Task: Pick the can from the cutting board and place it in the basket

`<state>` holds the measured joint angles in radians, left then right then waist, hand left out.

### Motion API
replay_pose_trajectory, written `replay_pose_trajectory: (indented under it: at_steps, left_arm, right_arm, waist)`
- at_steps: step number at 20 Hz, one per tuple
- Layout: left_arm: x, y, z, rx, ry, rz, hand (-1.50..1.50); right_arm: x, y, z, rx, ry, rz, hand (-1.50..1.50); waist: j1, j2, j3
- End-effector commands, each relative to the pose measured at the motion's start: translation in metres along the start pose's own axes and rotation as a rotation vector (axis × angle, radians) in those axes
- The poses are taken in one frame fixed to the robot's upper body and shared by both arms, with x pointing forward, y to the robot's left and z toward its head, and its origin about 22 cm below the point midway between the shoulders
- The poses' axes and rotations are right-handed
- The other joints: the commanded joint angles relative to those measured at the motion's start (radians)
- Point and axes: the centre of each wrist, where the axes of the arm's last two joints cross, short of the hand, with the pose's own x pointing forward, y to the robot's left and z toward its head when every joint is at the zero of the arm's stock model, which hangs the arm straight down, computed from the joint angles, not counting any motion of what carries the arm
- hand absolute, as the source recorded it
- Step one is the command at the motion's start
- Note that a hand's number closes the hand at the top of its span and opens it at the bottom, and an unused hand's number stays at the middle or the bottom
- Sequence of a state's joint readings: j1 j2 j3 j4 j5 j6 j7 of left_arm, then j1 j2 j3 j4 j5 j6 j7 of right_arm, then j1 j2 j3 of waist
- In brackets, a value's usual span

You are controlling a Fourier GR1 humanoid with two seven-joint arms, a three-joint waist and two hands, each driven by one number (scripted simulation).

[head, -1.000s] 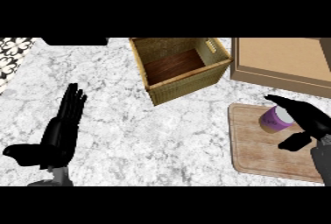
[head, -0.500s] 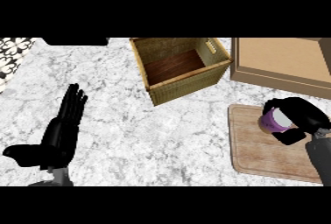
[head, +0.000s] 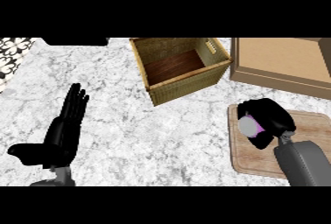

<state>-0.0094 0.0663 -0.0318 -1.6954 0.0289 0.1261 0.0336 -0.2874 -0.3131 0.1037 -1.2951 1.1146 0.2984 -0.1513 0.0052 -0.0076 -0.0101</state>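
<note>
A purple can with a grey top is held tilted in my right hand at the left end of the wooden cutting board, at the right of the head view. My right hand is curled round the can and hides most of it. The woven basket with a dark wooden floor stands open at the top centre, apart from the board. Over the marble counter at the lower left, my left hand stays open with its fingers up.
An open cardboard box lies at the top right, just beyond the cutting board and beside the basket. A black-and-white patterned surface shows at the top left edge. Marble counter spans the space between my two hands.
My right hand has moved left over the can and curled round it. The can has shifted slightly toward the board's left end. My left hand has not moved.
</note>
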Motion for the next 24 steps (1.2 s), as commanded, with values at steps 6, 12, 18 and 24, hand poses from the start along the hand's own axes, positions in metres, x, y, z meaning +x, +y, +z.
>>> replay_pose_trajectory:
  at_steps: [6,12,18,24]
  left_arm:
    - [0.004,-0.021,-0.01,-0.101,-0.023,0.025,0.0]
    - [-0.002,-0.025,-0.009,-0.077,0.004,0.018,0.0]
    - [-0.003,-0.014,-0.016,-0.051,0.003,0.01,0.0]
    - [0.013,-0.01,-0.013,-0.012,-0.004,0.005,0.0]
  right_arm:
    - [0.208,0.027,-0.025,-0.087,-0.215,0.031,1.5]
    - [0.264,0.02,0.011,-0.186,-0.286,-0.248,1.5]
    - [0.306,-0.045,0.055,-0.367,-0.436,-0.465,1.5]
    - [0.327,-0.093,0.097,-0.41,-0.431,-0.565,1.5]
  waist:
    - [0.095,0.015,0.011]
    - [0.071,0.011,0.012]
    - [0.046,0.005,0.009]
    - [0.015,0.0,0.009]
